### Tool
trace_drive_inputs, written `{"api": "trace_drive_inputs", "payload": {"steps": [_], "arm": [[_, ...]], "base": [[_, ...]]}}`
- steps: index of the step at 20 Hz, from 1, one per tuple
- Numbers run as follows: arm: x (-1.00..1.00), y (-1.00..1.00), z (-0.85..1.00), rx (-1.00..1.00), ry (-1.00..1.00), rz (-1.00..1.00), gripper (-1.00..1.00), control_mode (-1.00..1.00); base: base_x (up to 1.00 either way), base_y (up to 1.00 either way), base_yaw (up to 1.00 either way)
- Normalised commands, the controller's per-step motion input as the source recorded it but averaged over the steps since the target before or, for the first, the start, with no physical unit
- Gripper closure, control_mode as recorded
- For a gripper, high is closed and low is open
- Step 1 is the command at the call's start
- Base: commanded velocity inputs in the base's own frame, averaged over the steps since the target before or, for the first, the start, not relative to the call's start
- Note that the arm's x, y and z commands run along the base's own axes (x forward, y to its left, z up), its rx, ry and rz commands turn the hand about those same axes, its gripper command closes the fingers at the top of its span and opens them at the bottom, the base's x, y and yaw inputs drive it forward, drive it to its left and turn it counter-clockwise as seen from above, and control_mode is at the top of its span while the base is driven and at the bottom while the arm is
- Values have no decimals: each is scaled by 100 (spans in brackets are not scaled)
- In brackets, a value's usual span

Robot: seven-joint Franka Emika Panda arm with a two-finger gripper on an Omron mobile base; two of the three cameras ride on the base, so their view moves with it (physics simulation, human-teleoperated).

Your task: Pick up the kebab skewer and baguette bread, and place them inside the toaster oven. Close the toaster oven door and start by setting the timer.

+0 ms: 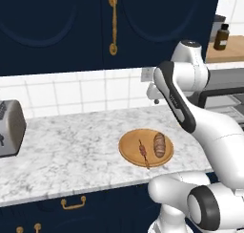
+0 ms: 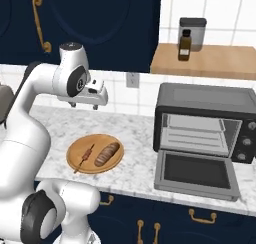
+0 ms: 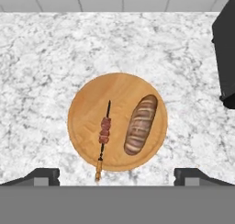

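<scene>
On a round wooden board [image 3: 117, 122] on the marble counter [image 1: 62, 151], the skewer [image 3: 104, 135] and baguette [image 3: 140, 125] lie side by side, apart. The gripper [image 3: 117, 175] hangs high above the board, jaws wide and holding nothing; the hand view shows its fingertips [image 3: 43, 175] flanking the board's near edge. The right base view shows the oven [image 2: 205, 123] right of the board, its door [image 2: 196, 173] dropped open. The left base view shows a silver toaster [image 1: 9, 128] far left of the board

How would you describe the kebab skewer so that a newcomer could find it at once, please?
On the marble counter, left of the open toaster oven, lies a round wooden board. The kebab skewer is the thin stick with dark red meat chunks, beside the plump golden baguette bread.
</scene>
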Motion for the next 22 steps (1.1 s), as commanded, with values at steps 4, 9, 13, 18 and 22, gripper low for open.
{"api": "trace_drive_inputs", "payload": {"steps": [4, 9, 13, 18, 22], "arm": [[0, 0, 0, 0, 0, 0, -100, 100], [0, 0, 0, 0, 0, 0, -100, 100], [0, 0, 0, 0, 0, 0, -100, 100], [0, 0, 0, 0, 0, 0, -100, 100], [0, 0, 0, 0, 0, 0, -100, 100]], "base": [[1, -45, -1], [1, -43, -1], [3, -46, 0], [1, -33, -1], [0, 0, 0]]}}
